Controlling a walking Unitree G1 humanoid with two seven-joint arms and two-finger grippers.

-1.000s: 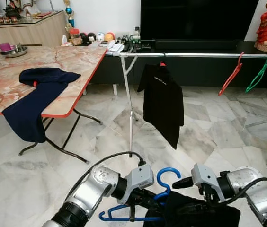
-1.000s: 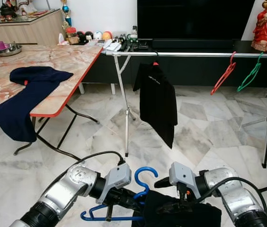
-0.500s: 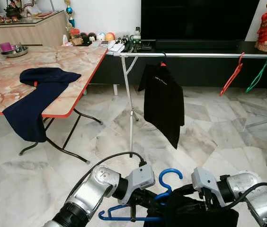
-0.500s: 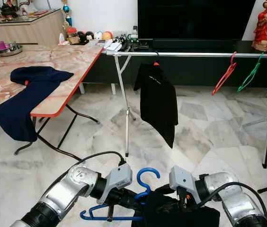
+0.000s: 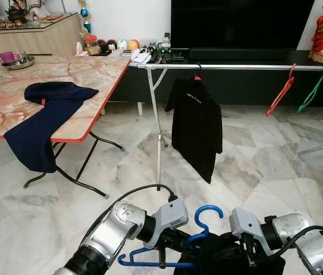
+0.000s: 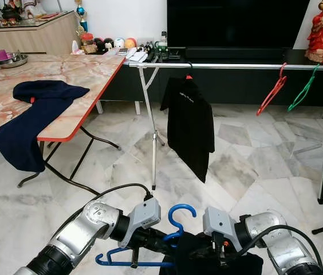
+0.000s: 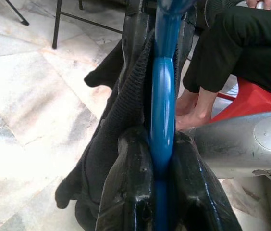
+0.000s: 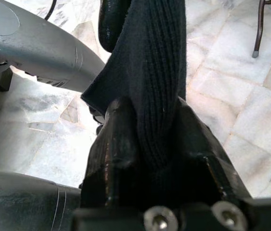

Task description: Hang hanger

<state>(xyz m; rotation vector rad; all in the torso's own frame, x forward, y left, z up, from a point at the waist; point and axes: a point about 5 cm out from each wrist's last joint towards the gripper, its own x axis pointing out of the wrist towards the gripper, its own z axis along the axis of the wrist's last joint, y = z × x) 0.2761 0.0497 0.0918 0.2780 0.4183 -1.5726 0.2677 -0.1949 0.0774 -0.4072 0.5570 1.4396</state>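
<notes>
A blue plastic hanger (image 5: 207, 215) is low in front of me, hook up, with my left gripper (image 7: 162, 144) shut on its neck. A black knit garment (image 5: 224, 260) bunches around the hanger, and cloth lies against the blue bar (image 7: 163, 91). My right gripper (image 8: 154, 122) is shut on a fold of that black garment (image 8: 157, 67), right beside the left gripper (image 5: 176, 240). Ahead, a silver rail (image 5: 236, 67) carries a black shirt (image 5: 196, 123), a red hanger (image 5: 280, 91) and a green hanger (image 5: 312, 89).
A marble-top folding table (image 5: 87, 74) stands at the left with a navy garment (image 5: 41, 123) draped over its edge. Behind the rail is a dark TV cabinet (image 5: 236, 54). The rack's legs (image 5: 157, 149) stand on marble floor. A seated person's legs (image 7: 231, 43) are close behind the left gripper.
My right gripper has sunk a little and drawn closer to the hanger, taking the black garment with it. The left gripper and the blue hanger have barely shifted.
</notes>
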